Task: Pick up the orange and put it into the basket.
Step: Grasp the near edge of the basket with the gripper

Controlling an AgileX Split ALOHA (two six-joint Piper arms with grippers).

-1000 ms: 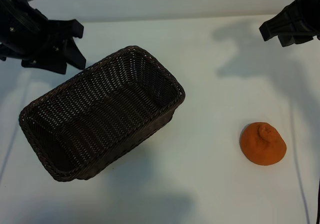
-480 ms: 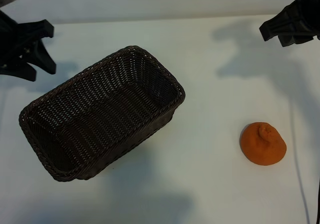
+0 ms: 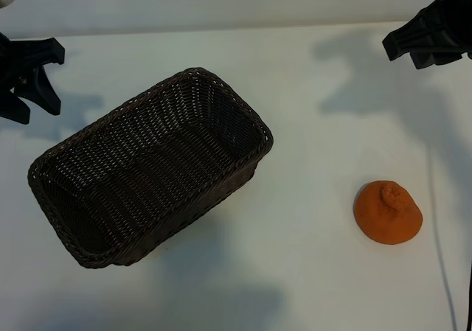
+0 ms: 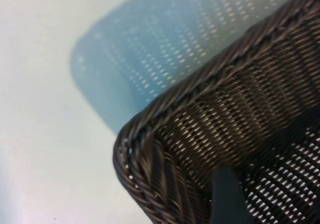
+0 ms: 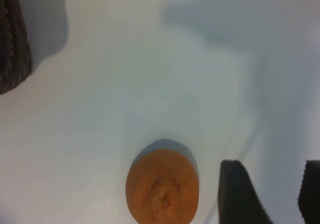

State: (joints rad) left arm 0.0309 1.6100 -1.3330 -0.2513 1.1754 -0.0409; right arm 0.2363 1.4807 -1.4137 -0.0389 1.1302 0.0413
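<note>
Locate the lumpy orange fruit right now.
In the exterior view, the lumpy orange fruit sits on the white table at lower right, well apart from the dark brown woven wicker basket and below the right gripper.

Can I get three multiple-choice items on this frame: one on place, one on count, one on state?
1. Where does the orange lie?
A. inside the basket
B. on the table, apart from the basket, on the right arm's side
C. in the right gripper

2. How many oranges are in view?
A. one
B. two
C. three

3. What is in the basket?
A. the orange
B. a cloth
C. nothing

Answers:
1 B: in the exterior view the orange rests on the white table, well clear of the wicker rim, nearer the right gripper.
2 A: a single orange fruit shows in both the exterior and right wrist views.
3 C: only bare weave shows inside the basket; both the left gripper and the right gripper stand open and hold nothing.
</note>
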